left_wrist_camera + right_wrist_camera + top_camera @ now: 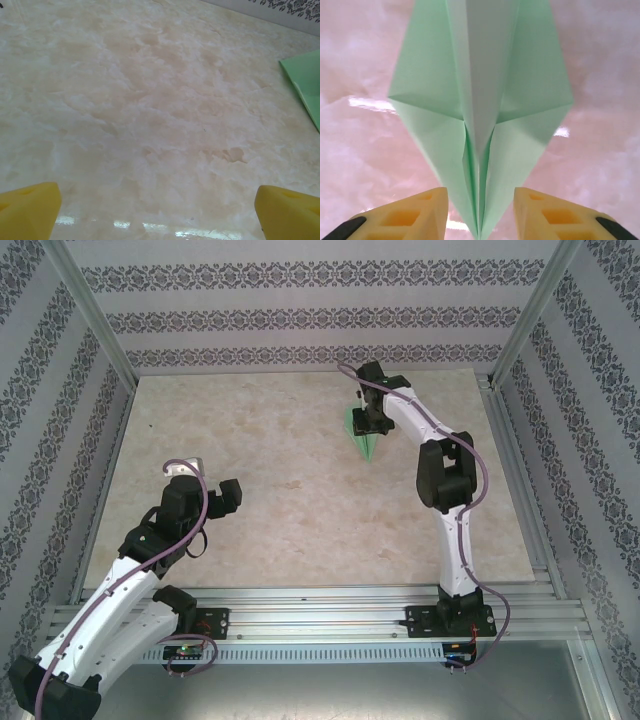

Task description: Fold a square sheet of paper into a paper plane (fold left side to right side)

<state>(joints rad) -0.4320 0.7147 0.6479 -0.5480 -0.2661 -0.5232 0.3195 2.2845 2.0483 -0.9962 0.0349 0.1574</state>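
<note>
Item: one slim, pointed dart-shaped paper plane (pixel 480 100) of pale mint-green paper with a centre crease, lying flat on the beige marble-patterned table top (pixel 280 490), a little right of centre. Its long axis runs straight ahead of the right gripper (pixel 480 212), in line with it, and the pointed end sits between the yellow fingertips, which stand parted on either side and, as far as can be judged, do not pinch it. Count: one plane and two grippers, the right directly at the plane, while the left gripper (pixel 160 210) is spread wide, empty and well apart, with the green paper ahead and to its right.
</note>
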